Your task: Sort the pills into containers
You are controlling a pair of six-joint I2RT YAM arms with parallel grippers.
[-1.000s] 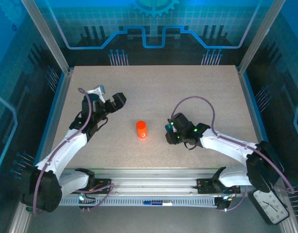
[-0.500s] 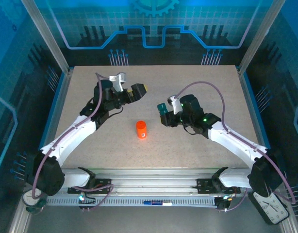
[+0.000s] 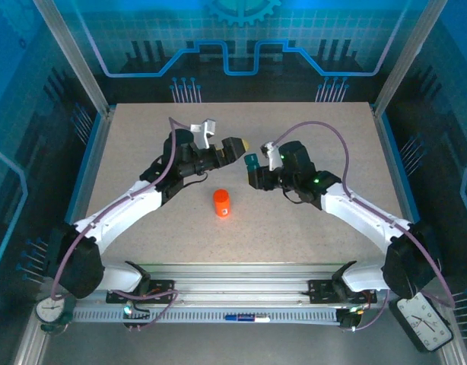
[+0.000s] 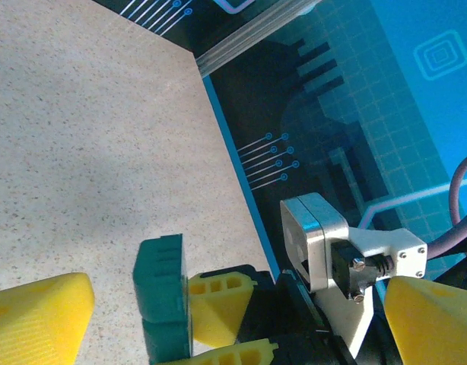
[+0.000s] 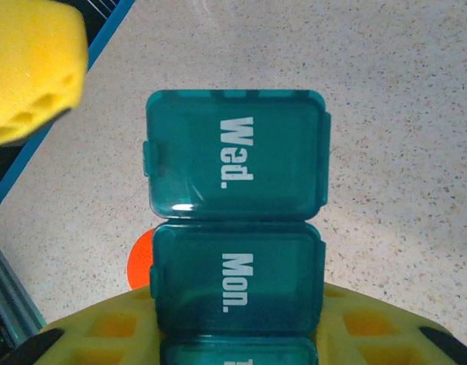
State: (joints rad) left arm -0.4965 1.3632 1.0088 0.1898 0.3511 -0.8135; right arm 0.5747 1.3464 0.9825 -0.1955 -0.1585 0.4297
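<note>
Within the last second both arms have swung inward and away from their bases, so the two hands now nearly meet above the far side of the orange bottle [image 3: 221, 203]. The right hand [image 3: 254, 169] is clenched on the containers [image 3: 251, 160], the teal strip, and carries it in the air, off the tabletop [image 3: 332, 228]. It grips the strip by one end, and the cells marked "Mon." and "Wed." stick out beyond its fingers. The left hand [image 3: 239, 144] is released, its fingers spread wide, still short of the free end of the strip, apparently not touching it. Both lids that I can read are shut; whether any cell has pills inside I cannot tell. The bottle stands upright on the tabletop, apart from both hands. I judge that the sorting itself is not yet begun: the lids must be opened first.
</note>
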